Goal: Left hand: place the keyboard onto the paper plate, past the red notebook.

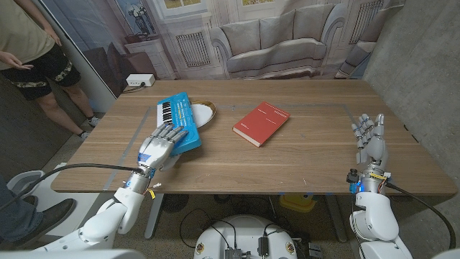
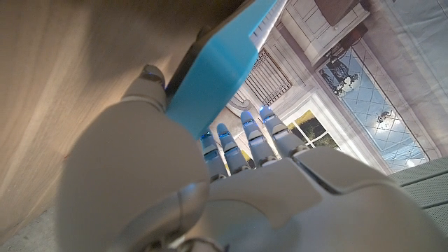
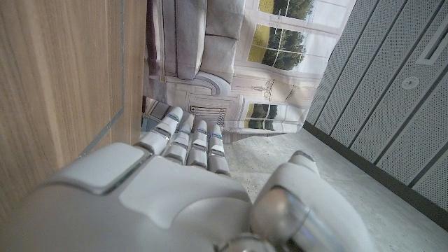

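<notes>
The blue keyboard [image 1: 178,121] is lying left of centre in the head view, its far end resting on the paper plate [image 1: 208,111] and its near end gripped by the robot's left hand [image 1: 159,146] — fingers on top, thumb [image 2: 148,78] against the underside in the left wrist view. The red notebook [image 1: 260,123] is sitting at mid-frame on the wooden table [image 1: 302,162], well apart from the plate. The right hand [image 1: 368,140] is standing upright at the right edge — fingers straight, holding nothing — while a person [image 1: 32,50] is standing at the upper left.

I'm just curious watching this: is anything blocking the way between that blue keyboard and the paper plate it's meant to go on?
Nothing visible does. The left hand holds the keyboard, whose far end already overlaps the paper plate. The red notebook lies apart, toward the robot's right, not between them.
</notes>
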